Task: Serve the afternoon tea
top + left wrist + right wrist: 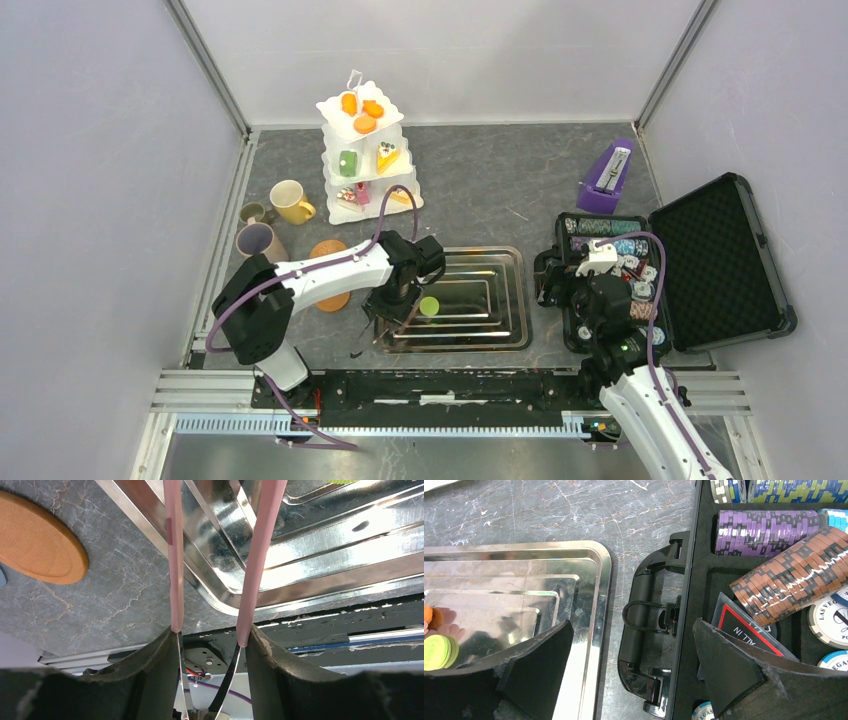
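My left gripper [392, 305] [210, 632] is shut on pink-armed tongs [175, 555], whose arms reach out over the near left corner of a steel tray [520, 300] [300, 555]. A round green biscuit [429, 306] [436, 652] lies in the tray, apart from the tongs' arms. The white three-tier stand [365, 150] at the back holds orange biscuits [360, 110] on top and toy cakes [387, 155] below. The yellow mug [290, 200], beige-lilac mug [258, 240] and small green mug [252, 212] stand to its left. My right gripper [553, 285] [629, 630] is open and empty above the case handle [639, 625].
A round cork mat [330, 275] [35, 545] lies left of the tray, partly under my left arm. The open black case [720, 250] with poker chips [764, 525] sits right of the tray. A purple metronome [606, 180] stands at the back right.
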`<state>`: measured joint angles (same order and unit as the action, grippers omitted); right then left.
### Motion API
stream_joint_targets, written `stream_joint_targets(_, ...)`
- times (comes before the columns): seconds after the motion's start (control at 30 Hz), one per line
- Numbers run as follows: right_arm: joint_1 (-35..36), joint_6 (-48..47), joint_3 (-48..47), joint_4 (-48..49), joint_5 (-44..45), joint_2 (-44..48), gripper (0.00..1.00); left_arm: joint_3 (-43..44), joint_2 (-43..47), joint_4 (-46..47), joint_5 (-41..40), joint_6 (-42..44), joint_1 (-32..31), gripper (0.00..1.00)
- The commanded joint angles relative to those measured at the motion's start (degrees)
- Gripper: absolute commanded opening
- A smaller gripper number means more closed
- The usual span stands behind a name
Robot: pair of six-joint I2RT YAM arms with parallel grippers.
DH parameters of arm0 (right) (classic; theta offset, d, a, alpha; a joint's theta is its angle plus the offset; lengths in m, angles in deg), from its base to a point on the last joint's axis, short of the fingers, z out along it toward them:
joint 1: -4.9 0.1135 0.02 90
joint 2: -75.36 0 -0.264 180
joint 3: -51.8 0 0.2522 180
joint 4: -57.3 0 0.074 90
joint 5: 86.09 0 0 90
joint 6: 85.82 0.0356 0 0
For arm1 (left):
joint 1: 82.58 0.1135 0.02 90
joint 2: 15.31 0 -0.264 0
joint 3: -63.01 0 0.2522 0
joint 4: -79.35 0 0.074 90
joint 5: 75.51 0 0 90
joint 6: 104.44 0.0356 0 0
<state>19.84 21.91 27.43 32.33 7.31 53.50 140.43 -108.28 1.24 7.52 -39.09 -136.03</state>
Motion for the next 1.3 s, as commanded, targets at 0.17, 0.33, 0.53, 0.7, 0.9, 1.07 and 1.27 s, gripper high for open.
stream_joint_targets(0.17,-0.09,0.02,0.07,1.75,-0.27,0.41,0.98,3.35,3.51,-1.65,-2.90,-3.36,-0.49,0.39)
stream_joint_targets(0.33,-0.10,0.07,0.13,1.68,-0.32,0.51,0.98,7.05,5.19,-2.80,-4.43,-3.82,-0.40,0.36)
stream_joint_targets(0.53,-0.10,0.03,0.04,1.70,-0.24,0.53,0.98,15.09,7.13,-7.35,-9.08,-2.58,0.94,0.35)
stream_joint_targets(0.7,-0.09,-0.12,0.11,1.86,-0.28,0.47,0.98,26.01,10.00,-10.55,-13.73,1.98,10.05,0.37)
stream_joint_targets(0.9,-0.09,-0.34,-0.07,1.82,-0.58,0.51,0.98,38.10,10.85,-10.45,-13.88,9.43,23.64,0.38)
stream_joint_targets(1.07,-0.09,-0.68,-0.45,1.96,-0.76,-0.32,0.98,46.22,7.55,-7.53,-10.96,13.19,33.41,0.38)
stream_joint_targets(1.27,-0.09,-0.76,-1.00,1.46,-0.68,-0.40,0.98,56.63,-1.18,-6.36,-4.58,14.12,38.25,0.38)
